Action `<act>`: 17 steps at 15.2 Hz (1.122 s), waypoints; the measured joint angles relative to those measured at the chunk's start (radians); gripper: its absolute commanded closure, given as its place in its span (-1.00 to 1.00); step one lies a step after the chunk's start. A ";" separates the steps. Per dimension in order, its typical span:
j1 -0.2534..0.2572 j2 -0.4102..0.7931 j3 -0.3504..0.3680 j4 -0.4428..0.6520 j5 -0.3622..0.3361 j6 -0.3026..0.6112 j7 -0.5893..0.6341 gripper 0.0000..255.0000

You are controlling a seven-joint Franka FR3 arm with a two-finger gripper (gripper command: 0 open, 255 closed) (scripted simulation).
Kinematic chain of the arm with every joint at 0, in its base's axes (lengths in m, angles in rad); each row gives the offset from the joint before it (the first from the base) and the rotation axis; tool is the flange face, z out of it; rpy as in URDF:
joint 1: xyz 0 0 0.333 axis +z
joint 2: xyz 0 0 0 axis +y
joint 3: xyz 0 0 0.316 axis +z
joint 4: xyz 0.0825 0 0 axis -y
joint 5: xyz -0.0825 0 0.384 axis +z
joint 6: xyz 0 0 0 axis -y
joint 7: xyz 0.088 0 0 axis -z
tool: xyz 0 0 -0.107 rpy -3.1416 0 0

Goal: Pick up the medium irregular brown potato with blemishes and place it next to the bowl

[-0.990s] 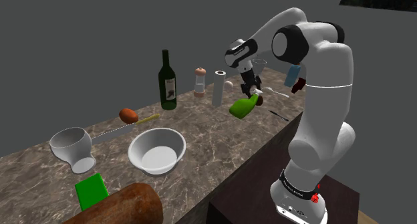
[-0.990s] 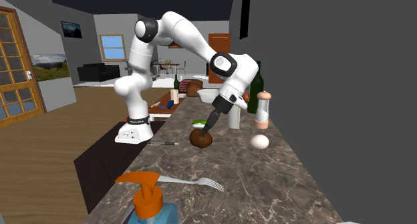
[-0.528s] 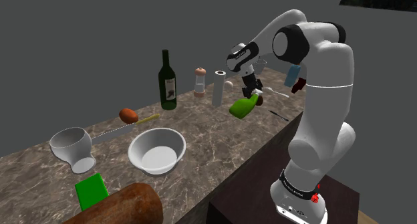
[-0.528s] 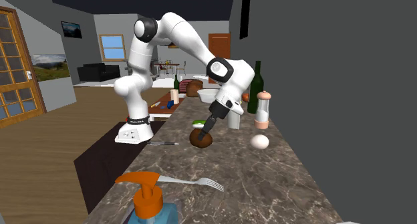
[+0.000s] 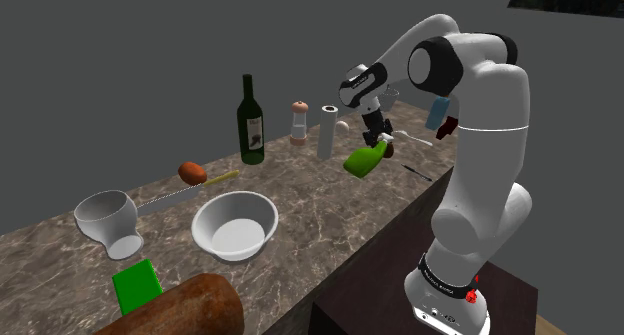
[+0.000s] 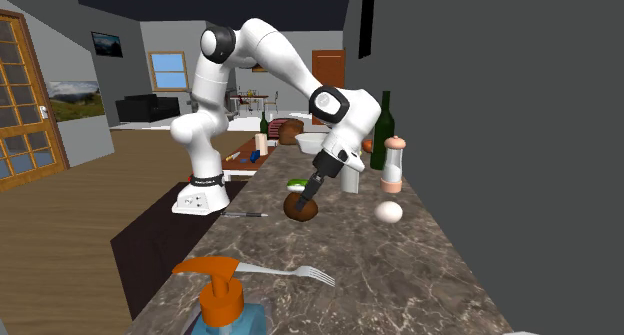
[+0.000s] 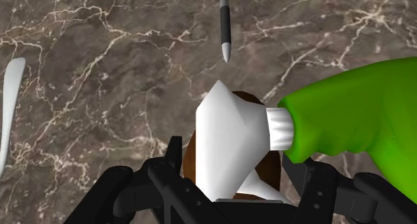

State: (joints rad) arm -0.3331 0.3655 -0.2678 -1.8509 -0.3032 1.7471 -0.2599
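Bowl [image 5: 235, 233] empty, potato [image 6: 300, 209] straddled by pincer [image 7: 234, 157], grip impossible to tell, green bottle [image 7: 354, 116] lying alongside.

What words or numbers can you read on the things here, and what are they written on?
No text here is clear enough to quote.
Pale label on the dark bottle: too small to read.
Pale marks on the black band at the arm's foot: too blurred to read.
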 measured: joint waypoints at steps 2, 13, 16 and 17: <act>0.000 0.000 0.000 0.000 0.000 0.000 0.000 1.00; 0.005 -0.036 -0.003 0.033 -0.005 -0.066 -0.017 1.00; 0.007 -0.055 -0.004 0.046 -0.008 -0.097 -0.025 1.00; 0.008 -0.061 -0.004 0.051 -0.009 -0.108 -0.028 1.00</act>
State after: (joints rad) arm -0.3253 0.3040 -0.2723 -1.7999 -0.3126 1.6391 -0.2877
